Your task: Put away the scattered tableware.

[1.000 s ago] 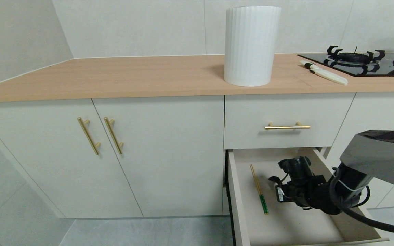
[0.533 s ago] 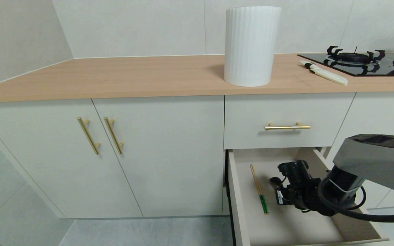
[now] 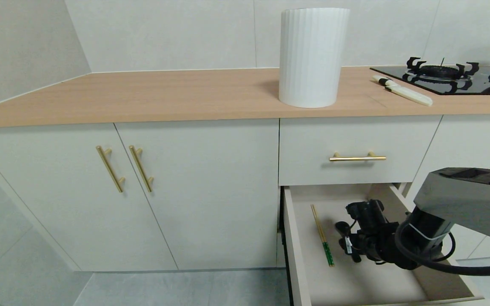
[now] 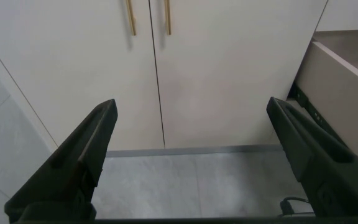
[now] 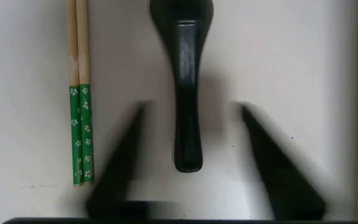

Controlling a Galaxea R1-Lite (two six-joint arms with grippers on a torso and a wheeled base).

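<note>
Hovering in the open drawer (image 3: 294, 255), the right gripper (image 5: 191, 106) has its jaws apart astride a black spoon (image 5: 187, 93) beside chopsticks (image 5: 78, 93). The head view adds a knife (image 3: 402, 90) on the counter (image 3: 143, 93). The left gripper (image 4: 191, 106) gapes wide too.

Wide-spread left pincer (image 4: 191, 107) before cabinet doors (image 4: 229, 68)

black spoon (image 5: 187, 93); green-flowered chopsticks (image 5: 78, 93)

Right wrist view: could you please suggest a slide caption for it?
Open right end effector above a black spoon lying beside green-tipped wooden chopsticks in the beige drawer.
</note>
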